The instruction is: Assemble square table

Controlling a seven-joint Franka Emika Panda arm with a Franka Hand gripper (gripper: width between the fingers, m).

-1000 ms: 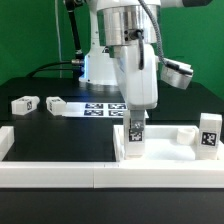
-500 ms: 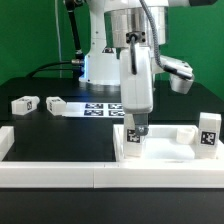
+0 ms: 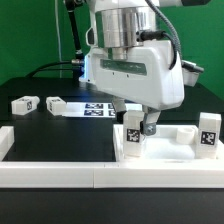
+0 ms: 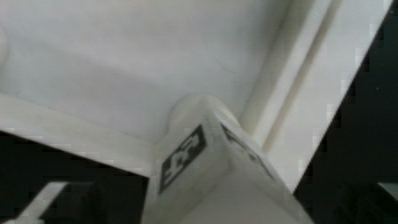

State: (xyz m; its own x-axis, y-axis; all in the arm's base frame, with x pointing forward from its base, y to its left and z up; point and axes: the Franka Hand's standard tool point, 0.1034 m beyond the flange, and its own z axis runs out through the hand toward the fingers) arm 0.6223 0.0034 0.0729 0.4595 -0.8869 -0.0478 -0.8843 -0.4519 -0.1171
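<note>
Early stage. Claw [image 3: 141, 124] looks open around one leg [image 3: 132, 140], upright at a corner of the square table top [image 3: 165, 152], probably just released. The top lies on the black table [image 3: 60, 135]. Second leg [image 3: 208, 133] stands at the exterior view's right, unclear if attached. Two loose legs [image 3: 25, 103] [image 3: 55, 103] lie close together. Parts are matte white plastic: blocky tagged legs, rimmed tray-like top.
</note>
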